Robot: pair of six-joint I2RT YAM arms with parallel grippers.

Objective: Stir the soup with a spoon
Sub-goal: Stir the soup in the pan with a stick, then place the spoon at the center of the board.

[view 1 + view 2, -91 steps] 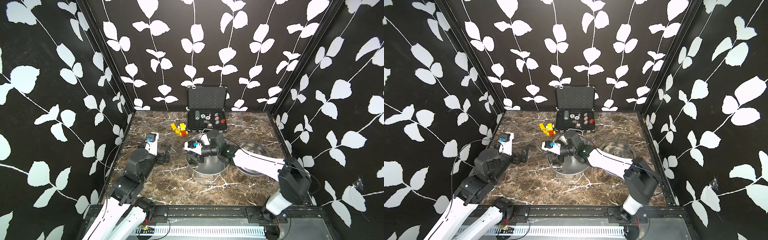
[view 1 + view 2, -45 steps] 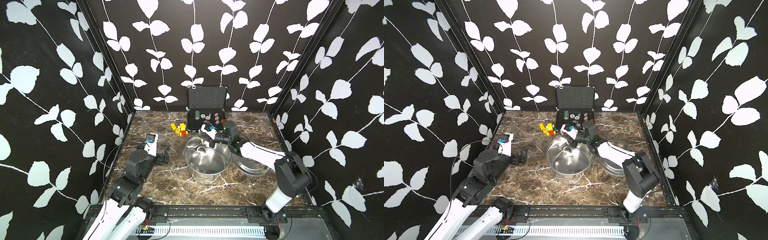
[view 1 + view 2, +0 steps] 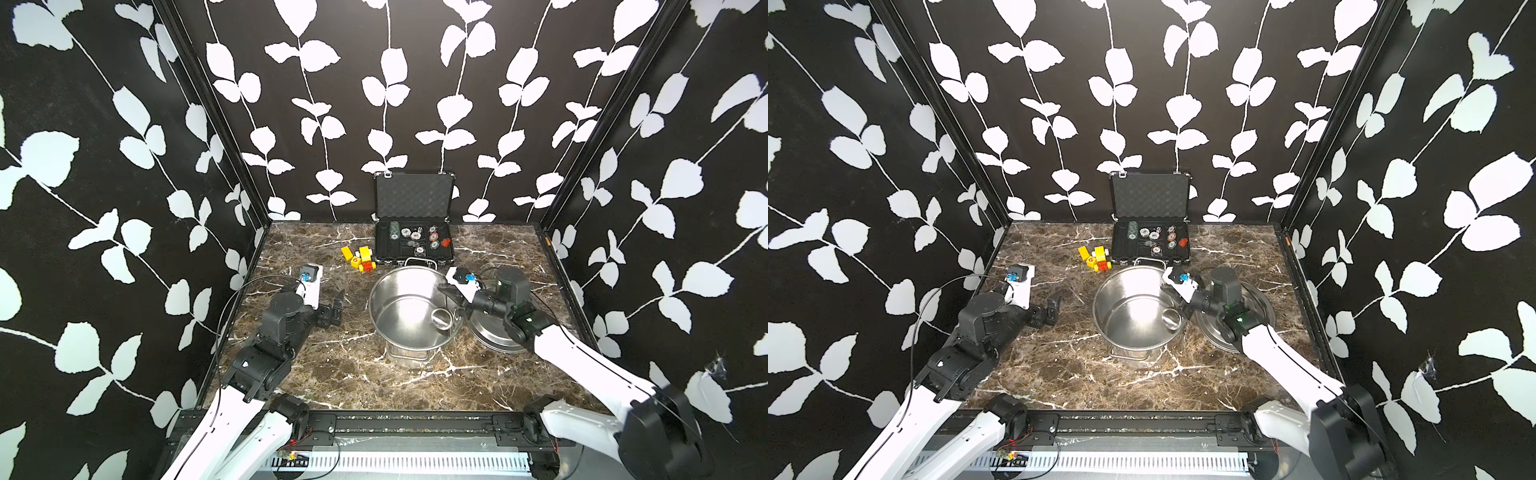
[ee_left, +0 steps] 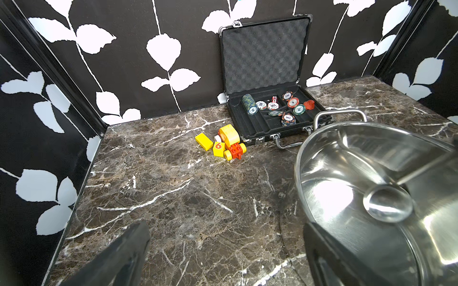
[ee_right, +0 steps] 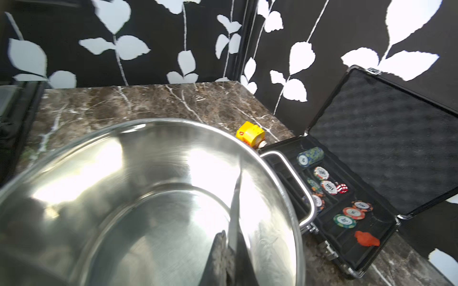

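The large steel pot [image 3: 395, 309] stands mid-table; for soup it shows only bare shiny metal inside [image 5: 148, 198], no liquid. The spoon, a thin steel ladle, has its small round bowl [image 3: 441, 319] low against the pot's right inner wall, also visible in the left wrist view [image 4: 387, 206]. My right gripper [image 3: 451, 294] hangs over the pot's right rim, shut on the spoon's flat handle [image 5: 235, 198], which runs out from between the fingertips [image 5: 229, 237]. My left gripper [image 3: 336, 305] hovers left of the pot, open and empty [image 4: 225, 227].
The pot's flat lid [image 3: 494, 336] lies right of the pot, under my right arm. An open black case of poker chips [image 3: 411, 245] stands at the back wall. Yellow and red toy blocks [image 3: 359, 259] lie left of the case. Patterned walls close three sides.
My right gripper has swept with the spoon from the pot's left-middle, past the far rim, to the right rim. The left arm has shifted slightly to the right.
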